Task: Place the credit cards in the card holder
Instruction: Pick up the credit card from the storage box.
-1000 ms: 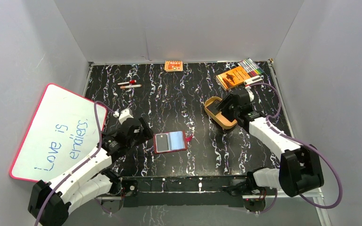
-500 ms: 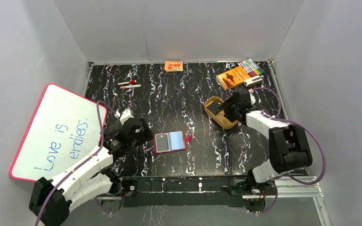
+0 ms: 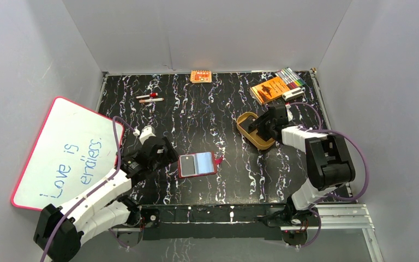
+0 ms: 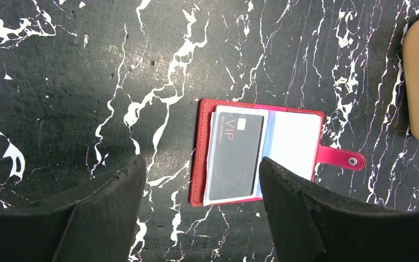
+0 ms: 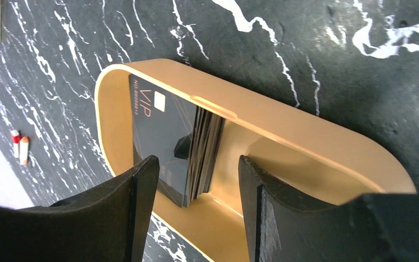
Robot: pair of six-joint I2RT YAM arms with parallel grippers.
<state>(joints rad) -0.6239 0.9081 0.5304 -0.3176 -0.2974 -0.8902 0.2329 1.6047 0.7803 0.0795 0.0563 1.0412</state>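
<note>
Early stage, by my read. Card holder (image 4: 293, 143) lies open at desk (image 4: 60, 82) ctr, w/ one black VIP card (image 4: 234, 155) on its left sleeve; can't tell if it's fully tucked in. Rest of the credit cards (image 5: 166, 136) lie flat as a stack in the tan oval tray (image 5: 283, 117), well apart to the right. Right fingers (image 5: 114, 218) apart, straddling the stack, not clamped. Left fingers (image 4: 103, 213) apart, empty, hovering over the card holder's left half. Est: 1 card placed, several to go.
</note>
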